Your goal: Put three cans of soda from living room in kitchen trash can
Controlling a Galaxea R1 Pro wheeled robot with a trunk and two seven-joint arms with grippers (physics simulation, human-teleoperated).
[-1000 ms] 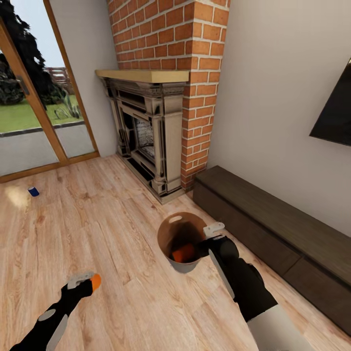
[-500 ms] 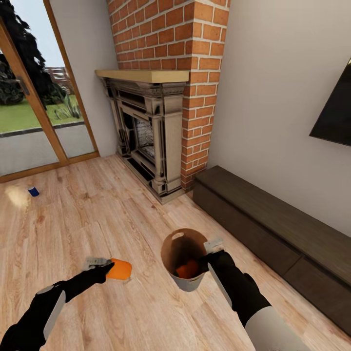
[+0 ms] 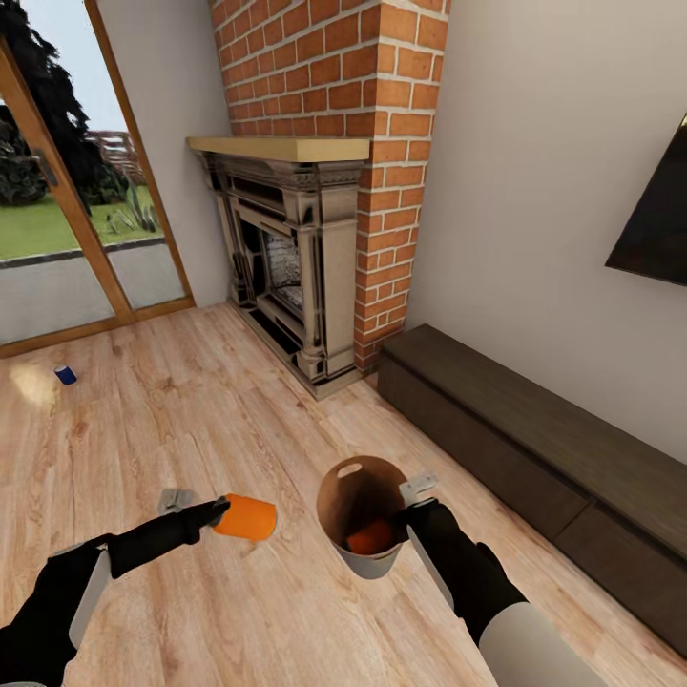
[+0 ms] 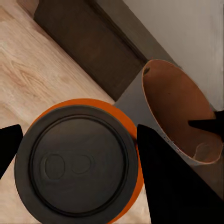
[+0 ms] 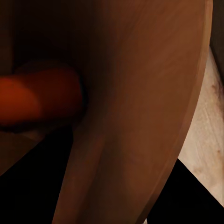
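My left gripper point(image 3: 222, 514) is shut on a bright orange can of soda point(image 3: 246, 517), held sideways above the floor just left of the tash can point(image 3: 345, 489). Its grey metal top point(image 4: 77, 163) sits between the black fingers point(image 4: 173, 186), with the tash can's brown inside point(image 4: 175, 109) close beside it. My right gripper point(image 3: 414, 503) is shut on the tash can's rim and holds it off the floor, tilted. A second orange can point(image 3: 370, 537) point(image 5: 39, 100) lies inside at the bottom. A dark blue can point(image 3: 65, 375) stands on the floor far left, near the glass door.
The red brick fireplace point(image 3: 296, 267) stands ahead. A low dark bench point(image 3: 534, 448) runs along the right wall under a wall TV point(image 3: 658, 215). Wood-framed glass doors point(image 3: 67, 239) are at the left. Light wood plank floor point(image 3: 191, 420) spreads between them.
My left arm has carried the orange can up and to the right, close to the tash can. My right arm has brought the tash can a little nearer to me.
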